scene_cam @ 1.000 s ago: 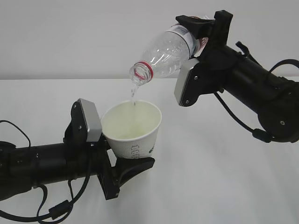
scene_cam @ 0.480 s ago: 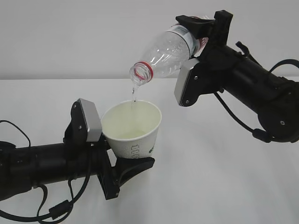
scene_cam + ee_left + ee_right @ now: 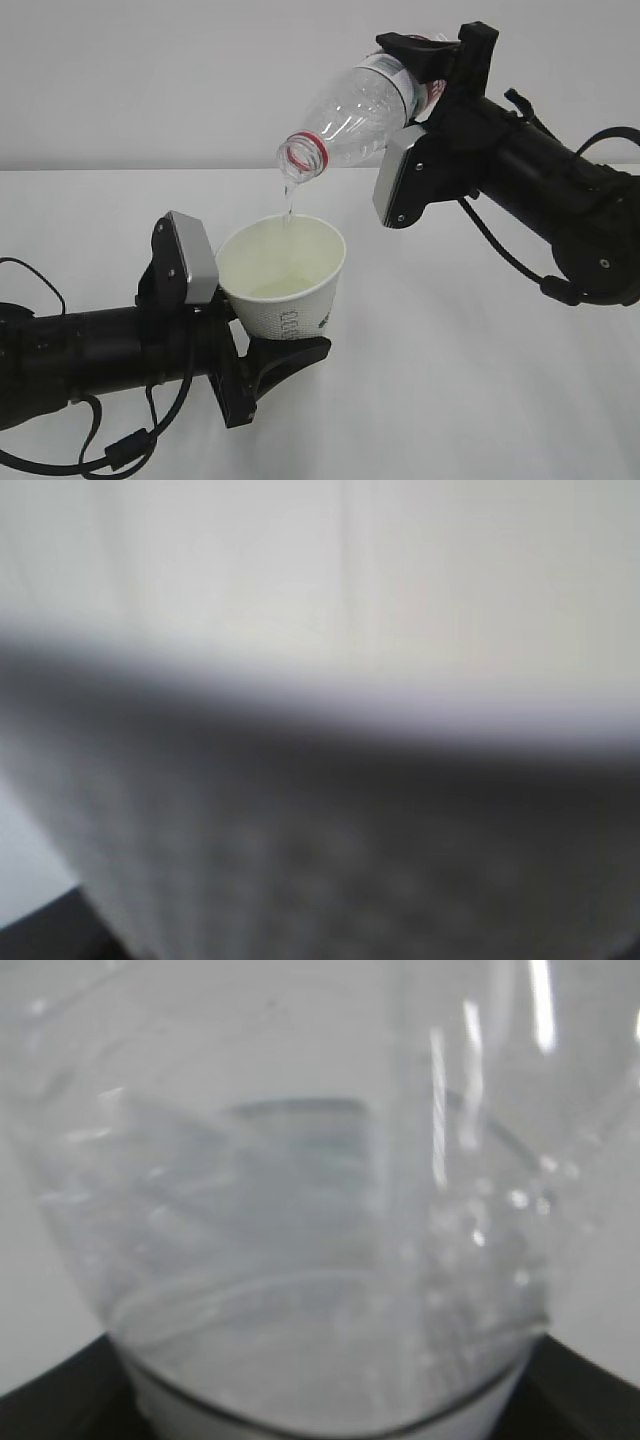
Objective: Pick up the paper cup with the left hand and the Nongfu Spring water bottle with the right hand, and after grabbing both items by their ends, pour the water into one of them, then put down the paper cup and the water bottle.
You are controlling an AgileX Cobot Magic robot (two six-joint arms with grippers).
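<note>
- Against the earlier exterior pictures almost nothing has shifted: both arms, the cup and the bottle sit in the same spots, and a thin stream still runs between them.
- The left hand [image 3: 262, 352], reaching in from the lower left of the exterior view, clamps the paper cup [image 3: 283, 275] by its base, its black fingers [image 3: 290, 355] spread to the cup's width; the cup leans with its mouth toward the upper left, just below centre of the frame.
- The right hand [image 3: 437, 62], coming in from the right edge, grips the Nongfu Spring water bottle [image 3: 352, 118] at its bottom end near the top centre, jaws set wide around it; the bottle slopes down to the left, its red neck ring and open mouth lowest.
- The water [image 3: 289, 205] falls as a narrow thread from the bottle mouth into the cup, where a shallow pool lies against the lower inner wall.
- The bottle mouth hangs directly above the cup's rim, apart from it.
- Around them is only a white table [image 3: 450, 400] under a pale wall, with black cables trailing beneath the left arm in the lower left corner.
- The left wrist view is filled by the blurred white cup wall [image 3: 320, 610]; the right wrist view by the clear bottle [image 3: 330, 1260]. Neither shows the fingertips clearly.
</note>
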